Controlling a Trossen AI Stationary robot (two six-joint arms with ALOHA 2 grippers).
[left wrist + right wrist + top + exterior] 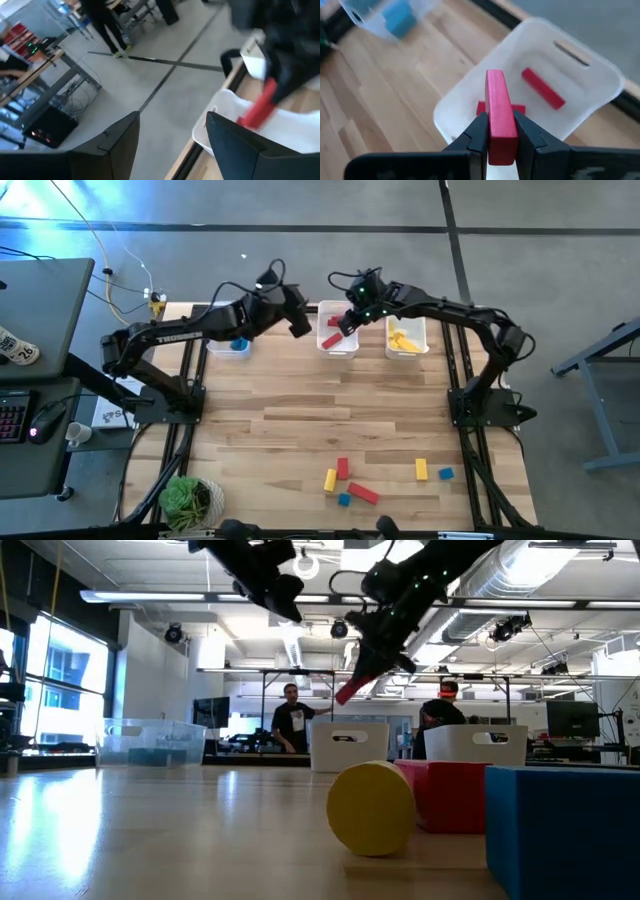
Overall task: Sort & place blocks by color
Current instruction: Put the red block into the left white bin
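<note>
- Blocks still to sort lie loose at the near edge of the desk [300, 430] — red [363, 493], yellow [330, 479] and blue [445, 474] — well apart from the three bins at the far edge.
- Your right hand [501, 131] is clamped on a red bar [500, 116], held above the middle bin [590, 75] because that bin already holds red pieces [543, 88]; a release there should keep the colours together.
- Yellow blocks [402, 339] fill the right bin [424, 328], and a blue block [239, 344] sits in the left bin [216, 346].
- Your left hand [172, 145] hangs wide and empty between the left and middle bins, clear of the drop.
</note>
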